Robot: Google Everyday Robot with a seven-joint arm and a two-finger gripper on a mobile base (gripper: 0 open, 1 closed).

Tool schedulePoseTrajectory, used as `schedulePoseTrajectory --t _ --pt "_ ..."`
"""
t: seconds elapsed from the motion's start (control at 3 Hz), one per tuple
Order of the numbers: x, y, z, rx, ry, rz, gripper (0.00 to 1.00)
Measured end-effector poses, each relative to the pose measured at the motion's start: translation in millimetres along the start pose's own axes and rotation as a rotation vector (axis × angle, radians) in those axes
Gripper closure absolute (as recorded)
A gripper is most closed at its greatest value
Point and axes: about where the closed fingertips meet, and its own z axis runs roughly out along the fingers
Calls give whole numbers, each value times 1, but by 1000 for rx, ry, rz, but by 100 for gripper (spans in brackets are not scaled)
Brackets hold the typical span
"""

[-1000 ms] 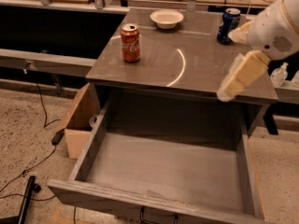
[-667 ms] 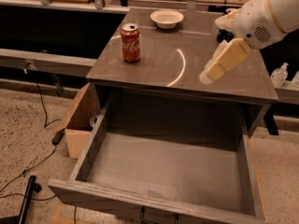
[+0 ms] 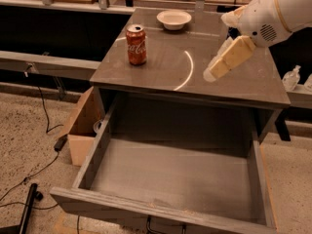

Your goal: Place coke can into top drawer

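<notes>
The red coke can (image 3: 136, 44) stands upright on the left part of the grey cabinet top (image 3: 161, 72). The top drawer (image 3: 173, 174) is pulled fully open below it and holds nothing. My gripper (image 3: 213, 73) hangs over the right part of the cabinet top, well to the right of the can, its tan fingers pointing down and left. It holds nothing. The white arm comes in from the upper right.
A white bowl (image 3: 173, 19) sits at the back of the cabinet top. A cardboard box (image 3: 84, 126) stands on the floor left of the cabinet, with cables beside it. Clear bottles (image 3: 292, 78) stand at the right edge.
My gripper has moved left across the cabinet top, toward the can. The dark blue can seen earlier at the back right is now hidden behind the arm.
</notes>
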Motion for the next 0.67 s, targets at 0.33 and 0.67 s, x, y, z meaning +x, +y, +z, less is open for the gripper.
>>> schedulePoseTrajectory --t 0.33,0.67 --pt "-4 -3 22 4 -28 -1 0" --pt "-11 -21 69 14 -94 28 0"
